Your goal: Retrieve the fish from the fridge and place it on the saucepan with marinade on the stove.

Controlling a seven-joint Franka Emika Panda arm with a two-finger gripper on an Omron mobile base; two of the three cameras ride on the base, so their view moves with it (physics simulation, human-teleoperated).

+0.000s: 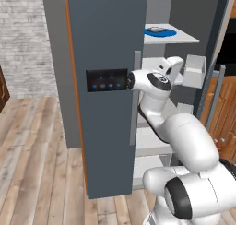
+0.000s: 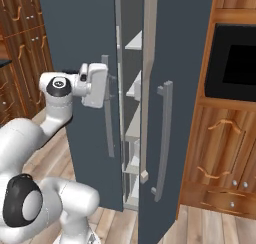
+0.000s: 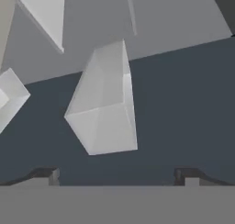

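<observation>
Left base view shows the fridge [image 1: 108, 104] with one door swung open and a blue plate [image 1: 160, 32] on its top shelf. The gripper [image 3: 117, 175] is by a door handle, fingers spread wide, holding nothing. I cannot tell where the fish is.

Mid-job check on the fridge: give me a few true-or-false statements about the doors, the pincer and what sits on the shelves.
1. The tall dark blue-grey fridge has a door standing open. True.
2. The pincer has its jaws closed on a fish. False: the fingertips stand apart with nothing between them.
3. A flat blue dish lies on an upper white shelf. True.
4. The arm is reaching toward a stove. False: it reaches toward the fridge, by the long grey vertical handle.
</observation>
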